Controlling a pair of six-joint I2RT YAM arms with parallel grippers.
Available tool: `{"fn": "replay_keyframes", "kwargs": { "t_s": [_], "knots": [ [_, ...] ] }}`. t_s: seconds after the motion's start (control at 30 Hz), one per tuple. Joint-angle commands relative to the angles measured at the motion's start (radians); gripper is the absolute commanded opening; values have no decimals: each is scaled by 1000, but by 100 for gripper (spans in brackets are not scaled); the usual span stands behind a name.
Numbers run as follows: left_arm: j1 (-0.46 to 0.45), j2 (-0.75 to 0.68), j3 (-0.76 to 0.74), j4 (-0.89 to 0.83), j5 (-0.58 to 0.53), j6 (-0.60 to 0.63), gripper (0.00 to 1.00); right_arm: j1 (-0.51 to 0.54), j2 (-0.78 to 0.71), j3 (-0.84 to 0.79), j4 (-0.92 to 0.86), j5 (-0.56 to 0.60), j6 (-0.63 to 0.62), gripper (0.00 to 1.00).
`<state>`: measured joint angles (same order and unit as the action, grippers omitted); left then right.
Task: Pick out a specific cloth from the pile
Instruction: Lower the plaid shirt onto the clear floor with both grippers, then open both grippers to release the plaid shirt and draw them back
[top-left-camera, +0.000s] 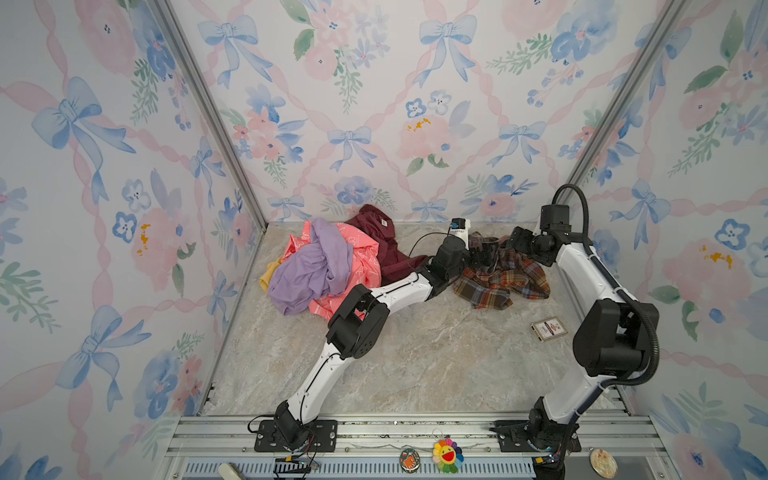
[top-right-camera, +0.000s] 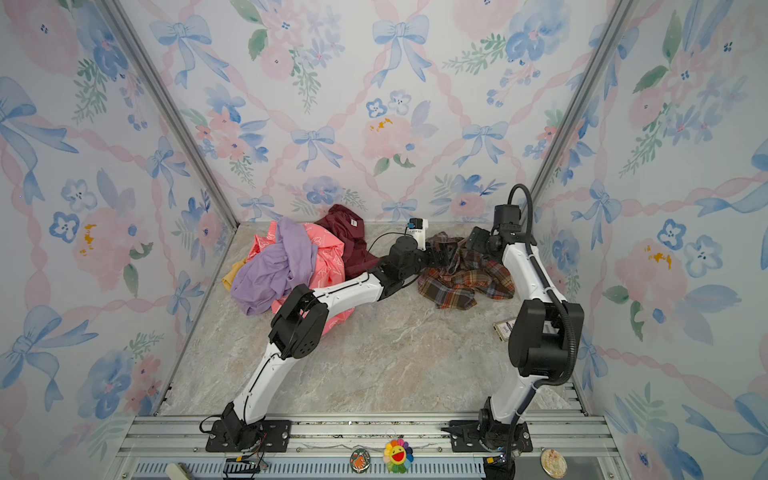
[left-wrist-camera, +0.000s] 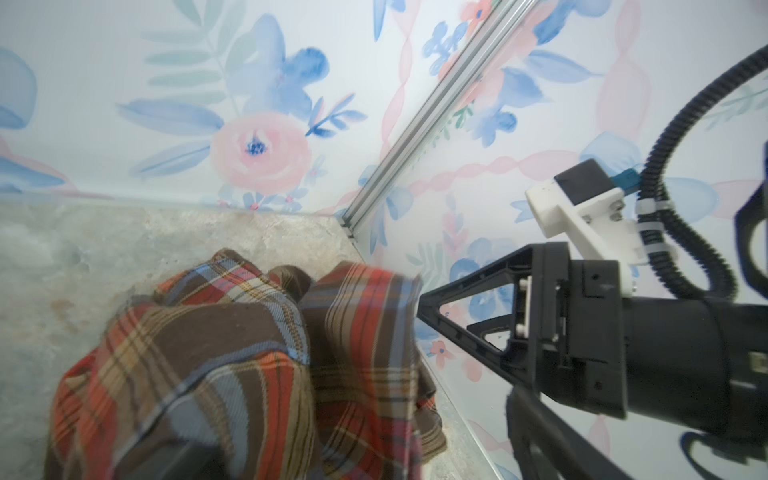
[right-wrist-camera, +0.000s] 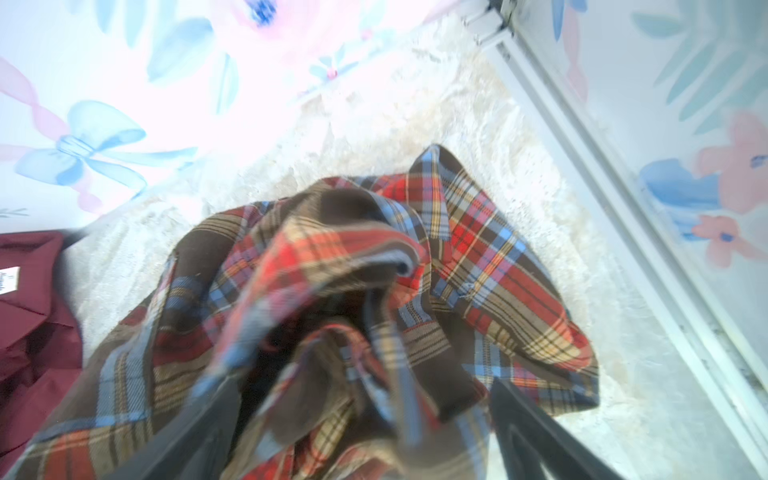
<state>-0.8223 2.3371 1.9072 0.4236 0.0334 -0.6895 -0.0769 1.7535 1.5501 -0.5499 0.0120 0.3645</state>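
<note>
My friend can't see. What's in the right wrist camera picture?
A crumpled plaid cloth in brown, red and blue lies on a pale marble table, its near folds between the two dark fingers of the open claw. A maroon garment with a white tag shows at one edge, and flowery walls stand behind.

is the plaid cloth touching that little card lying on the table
Apart. In a top view a strip of bare table shows between the plaid cloth and the card.
</note>
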Motion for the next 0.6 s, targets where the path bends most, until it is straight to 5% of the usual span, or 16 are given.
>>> {"fn": "replay_keyframes", "kwargs": {
  "t_s": [0.0, 0.17, 0.3, 0.57],
  "knots": [
    [19, -84, -50, -6, 53, 79, 98, -16, -27, 2, -97, -10, -52, 97],
    [42, -196, -189, -33, 110, 112, 98, -43, -131, -107, -105, -37, -68, 97],
    [46, -135, -162, -42, 191, 75, 98, -50, -232, -233, -39, -17, -33, 97],
    [-44, 171, 199, -189, 231, -12, 97, -46, -399, -482, 175, -128, 49, 97]
  ]
}}
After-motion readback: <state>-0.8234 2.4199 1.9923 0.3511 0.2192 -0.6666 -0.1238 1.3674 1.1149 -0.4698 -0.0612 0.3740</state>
